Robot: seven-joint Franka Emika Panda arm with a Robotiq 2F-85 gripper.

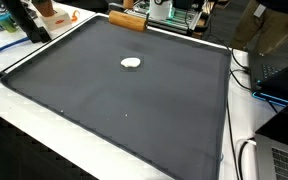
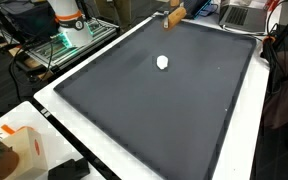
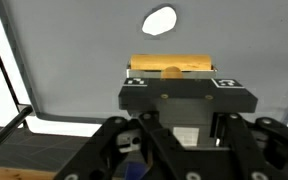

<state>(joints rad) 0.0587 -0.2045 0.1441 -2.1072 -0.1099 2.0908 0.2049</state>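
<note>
white lump (image 1: 131,63), tan wooden block (image 3: 170,66), dark grey mat (image 1: 134,120)

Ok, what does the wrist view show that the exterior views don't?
Only the wrist view: a close look at the gripper shut on the block. Only the exterior views: the whole mat, the white table around it and the robot base. Both: the block, the white lump and the dark mat.
</note>
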